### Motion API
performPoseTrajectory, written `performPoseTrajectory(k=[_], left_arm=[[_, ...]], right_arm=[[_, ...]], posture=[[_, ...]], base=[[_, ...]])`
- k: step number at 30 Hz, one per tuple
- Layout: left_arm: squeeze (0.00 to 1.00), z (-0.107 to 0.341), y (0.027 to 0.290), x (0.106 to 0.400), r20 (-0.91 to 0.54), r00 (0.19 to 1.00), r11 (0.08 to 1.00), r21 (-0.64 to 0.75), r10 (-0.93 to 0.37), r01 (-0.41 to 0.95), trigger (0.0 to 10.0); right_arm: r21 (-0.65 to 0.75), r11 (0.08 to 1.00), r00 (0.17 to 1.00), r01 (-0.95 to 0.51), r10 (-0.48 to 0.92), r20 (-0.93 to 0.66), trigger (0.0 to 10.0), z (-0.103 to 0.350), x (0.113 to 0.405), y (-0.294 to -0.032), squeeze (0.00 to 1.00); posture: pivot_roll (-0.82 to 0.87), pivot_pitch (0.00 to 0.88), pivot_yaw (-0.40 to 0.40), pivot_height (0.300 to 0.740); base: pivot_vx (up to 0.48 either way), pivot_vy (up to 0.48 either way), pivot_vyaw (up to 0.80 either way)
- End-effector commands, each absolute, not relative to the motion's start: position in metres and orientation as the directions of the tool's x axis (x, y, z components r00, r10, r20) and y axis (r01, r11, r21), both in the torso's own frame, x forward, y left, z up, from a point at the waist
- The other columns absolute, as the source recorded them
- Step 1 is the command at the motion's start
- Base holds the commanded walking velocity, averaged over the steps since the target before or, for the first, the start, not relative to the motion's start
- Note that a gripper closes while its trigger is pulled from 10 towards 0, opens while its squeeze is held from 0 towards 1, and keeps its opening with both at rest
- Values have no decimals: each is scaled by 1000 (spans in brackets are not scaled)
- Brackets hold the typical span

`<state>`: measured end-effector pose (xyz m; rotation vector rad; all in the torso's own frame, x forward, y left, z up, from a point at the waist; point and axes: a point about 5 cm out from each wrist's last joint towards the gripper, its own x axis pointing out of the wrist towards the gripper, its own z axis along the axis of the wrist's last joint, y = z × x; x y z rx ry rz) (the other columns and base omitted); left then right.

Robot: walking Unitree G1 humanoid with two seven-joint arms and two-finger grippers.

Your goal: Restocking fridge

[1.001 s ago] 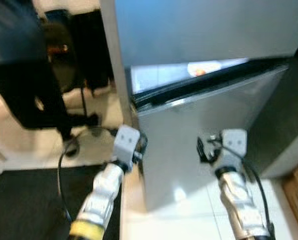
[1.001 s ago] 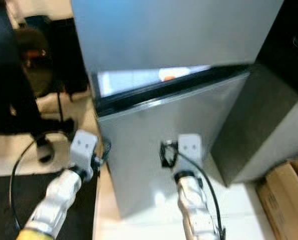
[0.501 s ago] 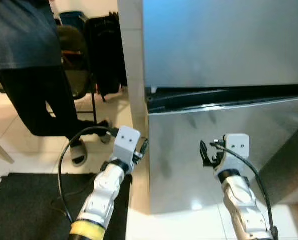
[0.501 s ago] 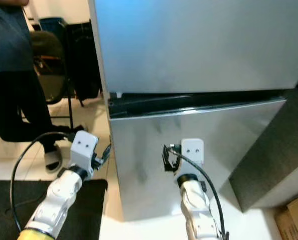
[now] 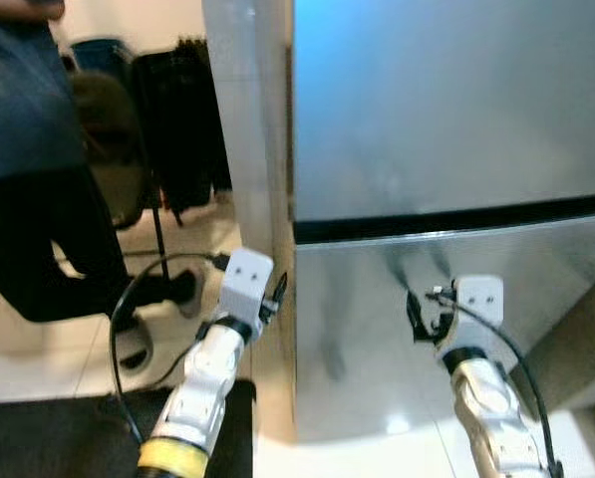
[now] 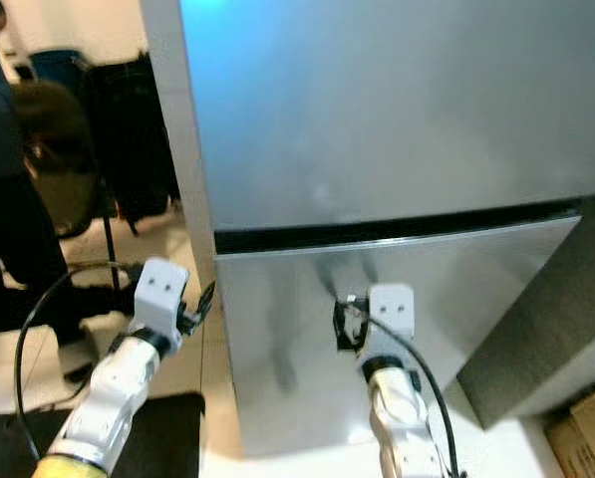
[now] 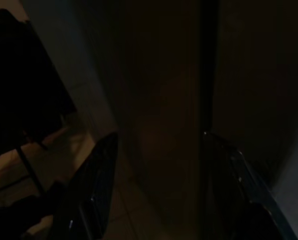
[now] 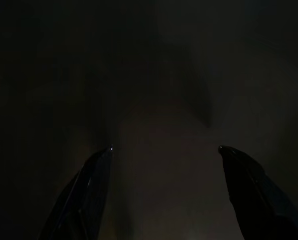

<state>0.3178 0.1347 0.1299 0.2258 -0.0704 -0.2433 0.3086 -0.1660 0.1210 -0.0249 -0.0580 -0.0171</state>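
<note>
The stainless-steel fridge (image 5: 446,119) stands right before me, its upper door and lower door (image 5: 367,329) both shut, with a thin dark seam between them. My left gripper (image 5: 279,290) is at the fridge's left front corner, level with the top of the lower door. In the left wrist view its fingers (image 7: 96,190) stand apart on either side of that dark corner edge. My right gripper (image 5: 418,316) is held close before the lower door's face. In the dim right wrist view its fingers (image 8: 91,190) are spread wide with nothing between them.
A person in dark trousers (image 5: 38,229) stands at the left, before a chair with black bags (image 5: 182,119). A black mat (image 5: 68,438) and a cable (image 5: 128,299) lie on the tiled floor. A dark cabinet (image 6: 561,319) and a cardboard box (image 6: 588,438) flank the fridge's right.
The lower fridge door, ajar with lit shelves showing a second ago, has swung shut. The camera has shifted and levelled. Both grippers stay near the door.
</note>
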Motion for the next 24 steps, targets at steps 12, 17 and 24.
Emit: performPoseTrajectory(k=[12,17,24], left_arm=[[0,88,134,286,-115,962,934,232,-249,270,10000],[0,78,137,282,-156,964,951,190,-214,242,10000],[0,74,139,279,-181,966,962,168,-186,217,10000]], right_arm=[[-22,1000,998,-4,5,64,10000,123,310,-159,0],[-22,1000,998,-10,11,62,10000,123,311,-159,0],[-25,999,999,-21,22,49,10000,119,310,-157,0]], posture=[[-109,138,22,740],[-110,139,21,740],[-110,141,22,740]], base=[[0,0,0],[0,0,0],[0,0,0]])
